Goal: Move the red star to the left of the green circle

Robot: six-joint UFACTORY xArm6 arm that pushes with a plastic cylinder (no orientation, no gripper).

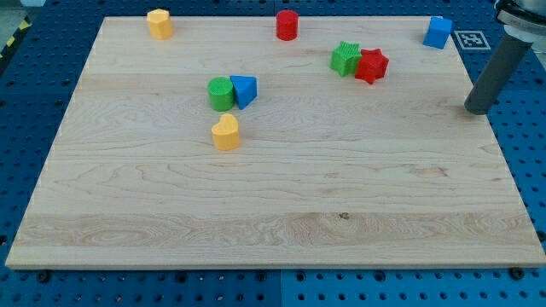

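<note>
The red star [372, 66] lies at the board's upper right, touching a green star [345, 58] on its left. The green circle [221, 93] sits left of centre, touching a blue triangle-like block [244, 90] on its right. My tip [477, 110] is at the board's right edge, well to the right of and a little below the red star, touching no block.
A yellow heart-like block [226, 132] lies just below the green circle. A yellow block [159, 23] sits at the top left, a red cylinder [287, 25] at the top middle, a blue block [438, 31] at the top right. The wooden board [273, 222] rests on a blue perforated table.
</note>
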